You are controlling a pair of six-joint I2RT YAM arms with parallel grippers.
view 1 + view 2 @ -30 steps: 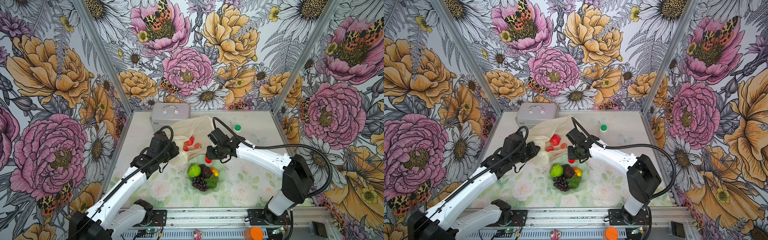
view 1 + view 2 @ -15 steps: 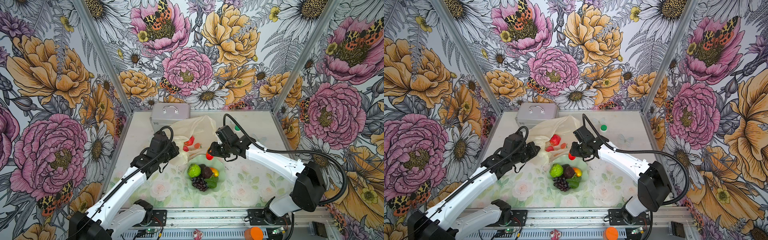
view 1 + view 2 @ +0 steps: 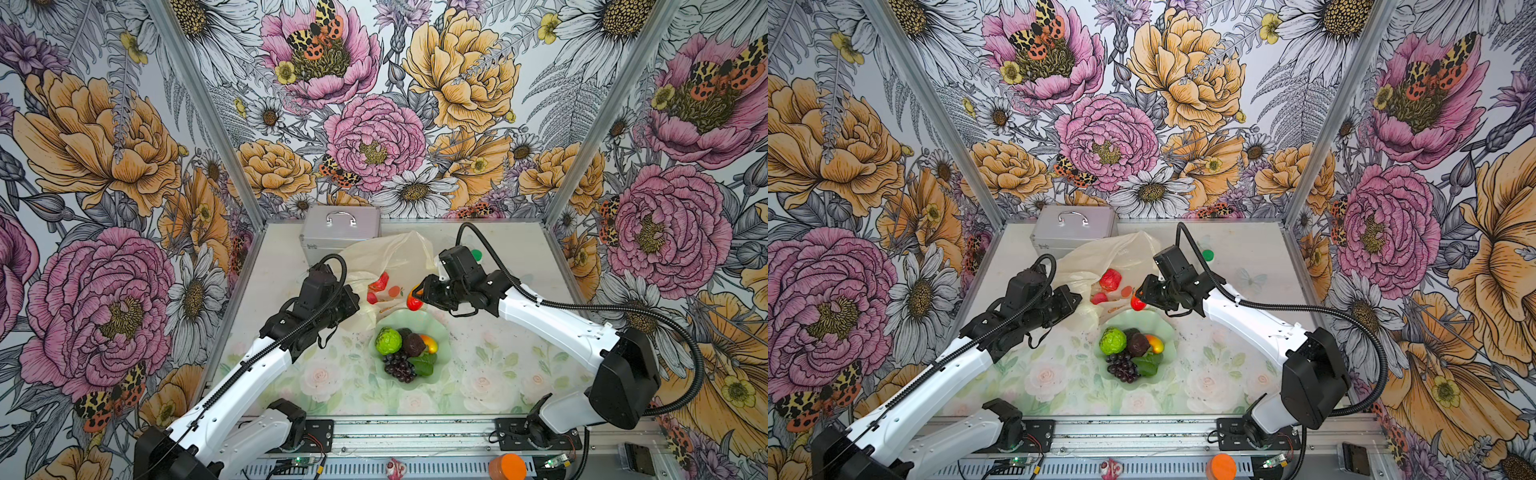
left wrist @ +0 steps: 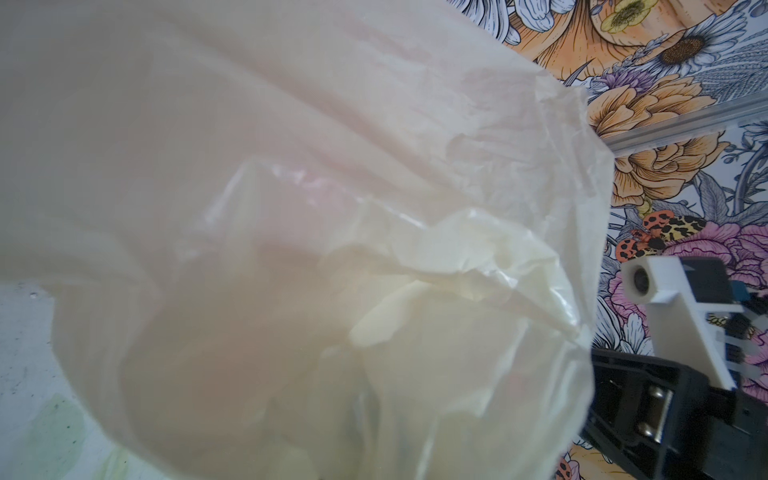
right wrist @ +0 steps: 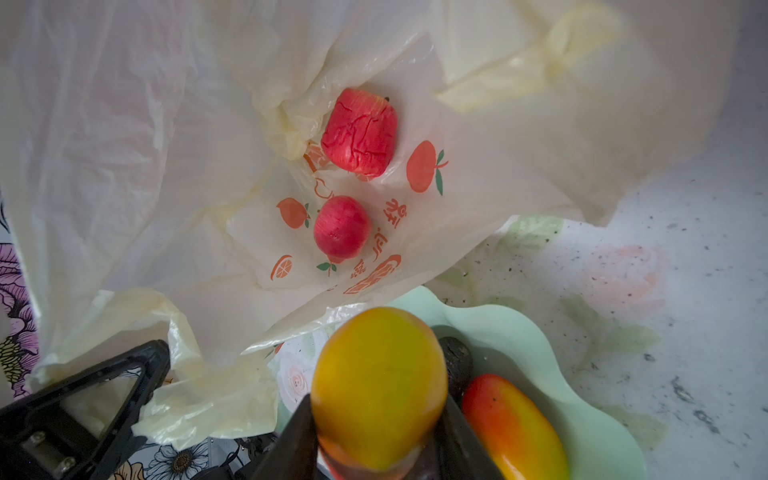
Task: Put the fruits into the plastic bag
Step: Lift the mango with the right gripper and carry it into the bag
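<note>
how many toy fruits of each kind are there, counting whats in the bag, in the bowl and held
mangoes: 2
apple: 1
red berry: 1
green ball: 1
grape bunch: 1
avocados: 2
dark green fruit: 1
total: 9

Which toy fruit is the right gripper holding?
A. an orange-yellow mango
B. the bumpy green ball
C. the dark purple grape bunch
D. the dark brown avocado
A: the right gripper is closed on an orange-yellow mango, while the dark purple grape bunch, bumpy green ball and dark brown avocado lie in the pale green scalloped bowl.
</note>
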